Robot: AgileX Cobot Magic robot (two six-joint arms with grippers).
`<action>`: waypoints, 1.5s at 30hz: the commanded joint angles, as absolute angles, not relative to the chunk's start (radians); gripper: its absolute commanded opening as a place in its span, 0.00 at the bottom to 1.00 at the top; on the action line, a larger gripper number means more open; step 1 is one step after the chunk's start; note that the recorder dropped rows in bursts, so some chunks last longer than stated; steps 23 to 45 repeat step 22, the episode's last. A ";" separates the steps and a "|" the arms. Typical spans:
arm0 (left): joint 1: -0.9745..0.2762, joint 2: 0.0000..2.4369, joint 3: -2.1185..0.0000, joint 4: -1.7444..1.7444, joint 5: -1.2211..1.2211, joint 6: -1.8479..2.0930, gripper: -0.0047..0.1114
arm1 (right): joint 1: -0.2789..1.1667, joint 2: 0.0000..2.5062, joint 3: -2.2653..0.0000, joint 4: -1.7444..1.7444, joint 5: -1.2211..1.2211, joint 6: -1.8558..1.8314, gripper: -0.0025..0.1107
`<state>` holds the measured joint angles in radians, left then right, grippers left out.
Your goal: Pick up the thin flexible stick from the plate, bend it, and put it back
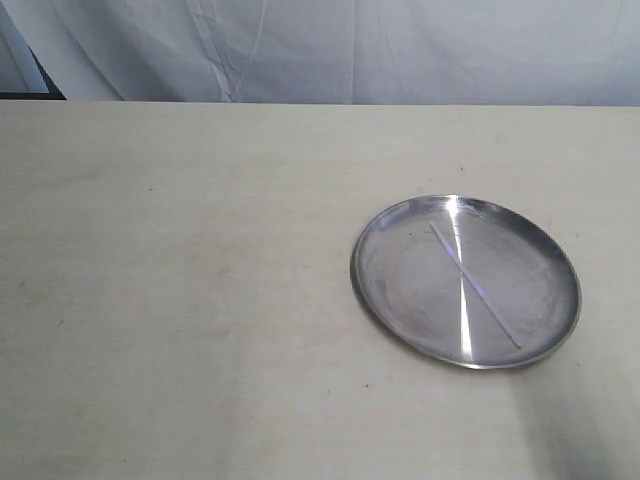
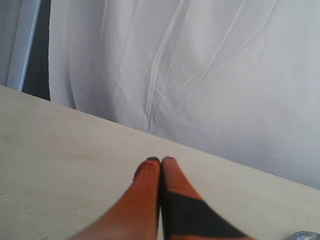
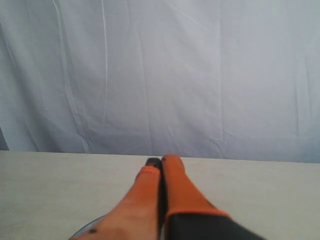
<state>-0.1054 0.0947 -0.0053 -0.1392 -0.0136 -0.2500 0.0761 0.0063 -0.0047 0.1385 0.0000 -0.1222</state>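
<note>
left hand [image 2: 160,161] and right hand [image 3: 161,161] fully closed, empty.

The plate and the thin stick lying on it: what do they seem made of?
The plate looks like polished metal, probably stainless steel: silver-grey, mirror-shiny, with a bright glare streak. The thin stick looks like whitish, translucent plastic, though it is too slim to be sure.
</note>
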 commanded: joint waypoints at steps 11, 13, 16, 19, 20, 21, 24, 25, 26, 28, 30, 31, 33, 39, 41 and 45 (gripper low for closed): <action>-0.102 0.086 0.000 -0.137 -0.022 -0.250 0.04 | 0.071 0.000 0.000 0.132 -0.005 -0.128 0.02; -0.102 0.086 0.000 -0.137 -0.022 -0.250 0.04 | 0.071 0.000 0.000 0.132 -0.005 -0.128 0.02; -0.102 0.086 0.000 -0.137 -0.022 -0.250 0.04 | 0.071 0.000 0.000 0.132 -0.005 -0.128 0.02; -0.102 0.086 0.000 -0.116 -0.022 -0.250 0.04 | 0.071 0.000 0.000 0.132 -0.005 -0.128 0.02; -0.102 0.086 0.000 -0.116 -0.022 -0.250 0.04 | 0.071 0.000 0.000 0.132 -0.005 -0.128 0.02; -0.102 0.086 0.000 -0.116 -0.022 -0.250 0.04 | 0.071 0.000 0.000 0.132 -0.005 -0.128 0.02; -0.102 0.086 0.000 -0.116 -0.022 -0.250 0.04 | 0.071 0.000 0.000 0.132 -0.005 -0.128 0.02; -0.102 0.086 0.000 -0.116 -0.022 -0.250 0.04 | 0.071 0.000 0.000 0.132 -0.005 -0.128 0.02; -0.102 0.086 0.000 -0.116 -0.022 -0.250 0.04 | 0.071 0.000 0.000 0.132 -0.005 -0.128 0.02; -0.102 0.086 0.000 -0.116 -0.022 -0.250 0.04 | 0.071 0.000 0.000 0.132 -0.005 -0.128 0.02; -0.102 0.086 0.000 -0.116 -0.022 -0.250 0.04 | 0.071 0.000 0.000 0.132 -0.005 -0.128 0.02; -0.102 0.086 0.000 -0.116 -0.022 -0.250 0.04 | 0.071 0.000 0.000 0.132 -0.005 -0.128 0.02; -0.102 0.086 0.000 -0.116 -0.022 -0.250 0.04 | 0.071 0.000 0.000 0.132 -0.005 -0.128 0.02; -0.102 0.086 0.000 -0.116 -0.022 -0.250 0.04 | 0.071 0.000 0.000 0.132 -0.005 -0.128 0.02; -0.102 0.086 0.000 -0.116 -0.022 -0.250 0.04 | 0.071 0.000 0.000 0.132 -0.005 -0.128 0.02; -0.102 0.086 0.000 -0.116 -0.022 -0.250 0.04 | 0.071 0.000 0.000 0.132 -0.005 -0.128 0.02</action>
